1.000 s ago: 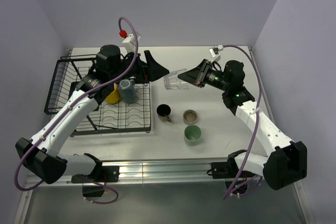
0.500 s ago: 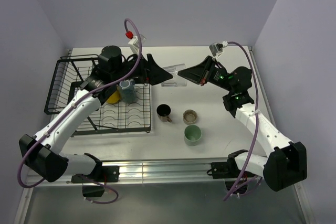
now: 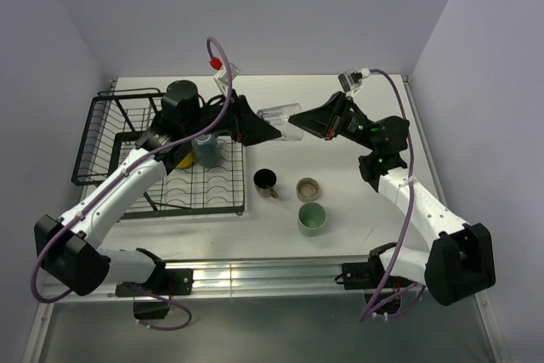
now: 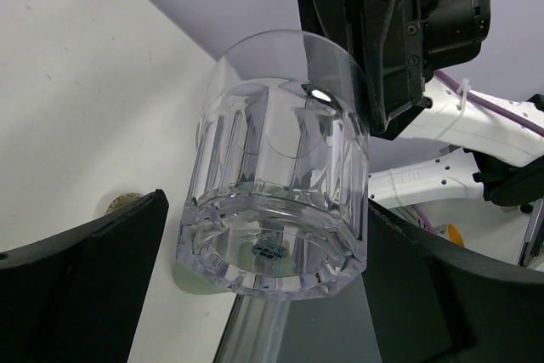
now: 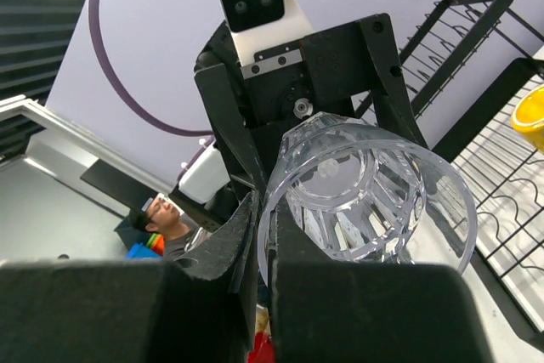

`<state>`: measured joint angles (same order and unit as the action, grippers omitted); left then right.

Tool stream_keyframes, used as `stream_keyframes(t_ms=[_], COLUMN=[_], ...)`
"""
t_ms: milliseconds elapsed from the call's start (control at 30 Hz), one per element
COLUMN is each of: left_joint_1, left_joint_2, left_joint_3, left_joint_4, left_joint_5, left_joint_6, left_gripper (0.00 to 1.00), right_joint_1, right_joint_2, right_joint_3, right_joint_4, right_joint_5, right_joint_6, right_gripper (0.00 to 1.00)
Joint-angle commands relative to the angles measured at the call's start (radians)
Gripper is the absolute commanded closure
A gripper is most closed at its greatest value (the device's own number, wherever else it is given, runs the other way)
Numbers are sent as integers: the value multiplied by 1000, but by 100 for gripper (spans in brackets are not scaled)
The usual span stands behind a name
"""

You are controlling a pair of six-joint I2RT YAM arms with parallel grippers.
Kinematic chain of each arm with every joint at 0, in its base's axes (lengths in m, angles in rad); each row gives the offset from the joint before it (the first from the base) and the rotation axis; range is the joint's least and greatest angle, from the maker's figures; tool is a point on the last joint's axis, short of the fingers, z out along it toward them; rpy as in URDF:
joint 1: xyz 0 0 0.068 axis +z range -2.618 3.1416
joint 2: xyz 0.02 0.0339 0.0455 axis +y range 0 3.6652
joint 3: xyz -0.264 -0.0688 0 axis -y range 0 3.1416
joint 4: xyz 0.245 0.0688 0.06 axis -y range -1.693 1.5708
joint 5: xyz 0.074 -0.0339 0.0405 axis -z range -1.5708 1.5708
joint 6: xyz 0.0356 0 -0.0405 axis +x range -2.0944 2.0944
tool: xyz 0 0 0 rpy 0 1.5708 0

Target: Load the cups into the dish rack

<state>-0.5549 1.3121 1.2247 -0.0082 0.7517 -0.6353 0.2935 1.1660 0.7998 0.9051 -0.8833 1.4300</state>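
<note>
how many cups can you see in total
6: grey mug and yellow mug in the dish rack; clear glass held midair; black mug, beige-brown cup, green tumbler on the table.

A second ago the right hand [image 3: 297, 125] held the clear glass [image 3: 279, 116] tipped over the counter, with a gap between it and the left hand [image 3: 270, 127]. Since then the right hand has lifted the glass higher and turned it, and the glass now lies more on its side. The left hand has swung to the right to meet it. The gap has gone: the left hand's wide-apart fingers now sit on each side of the glass's thick bottom. The purple cable [image 3: 209, 43] on the left arm has swung to the right too.
</note>
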Motion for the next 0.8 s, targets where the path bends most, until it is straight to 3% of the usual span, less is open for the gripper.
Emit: stream_keyframes(t_ms=[0,267,467,667,767], left_joint_1=[1,1,0,1,0], left_joint_2=[-39,-54,-51,-48,-45], left_joint_3=[1,-13,-19,-24,-16], left_joint_4=[71,146,159,165,148], left_joint_5=[14,3,18,41,32], left_joint_6=[-21,-79,-95,-101,-93], left_gripper=[5,9,25,55,86], right_joint_1=[-4,-4,-4,-2,-2], right_joint_2=[-5,-9,-3,6,3], right_joint_3=[-5,-25,-28,-24,-21], right_joint_4=[133,133,135,133,109], right_joint_5=[-5,-3,0,3,3], right_joint_6=[35,24,18,15,-2], right_gripper=[100,100,100,100,100])
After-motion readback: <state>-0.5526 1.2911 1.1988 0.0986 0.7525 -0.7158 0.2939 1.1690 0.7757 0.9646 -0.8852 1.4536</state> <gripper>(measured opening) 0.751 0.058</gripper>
